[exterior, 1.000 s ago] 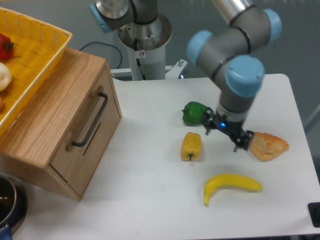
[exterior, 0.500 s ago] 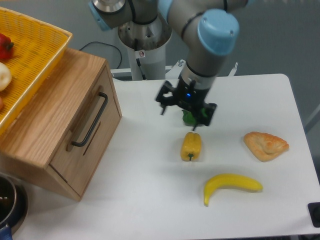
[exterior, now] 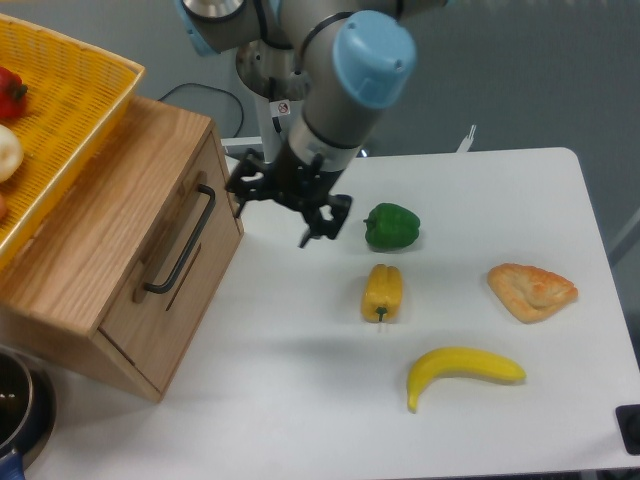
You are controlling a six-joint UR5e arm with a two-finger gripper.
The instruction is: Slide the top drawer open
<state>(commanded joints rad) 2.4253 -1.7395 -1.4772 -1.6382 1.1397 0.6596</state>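
Your pincer (exterior: 272,212) hangs over the table with its two fingers spread wide, holding nothing. The top drawer (exterior: 168,268) is just to its left, shut, and its black bar handle (exterior: 181,240) is close by but not touched. Go a little more left and down, put one finger behind the bar, close gently, then pull straight out. A second ago the pincer was far to the right, near the pastry (exterior: 532,289); it has crossed over the green pepper (exterior: 392,226).
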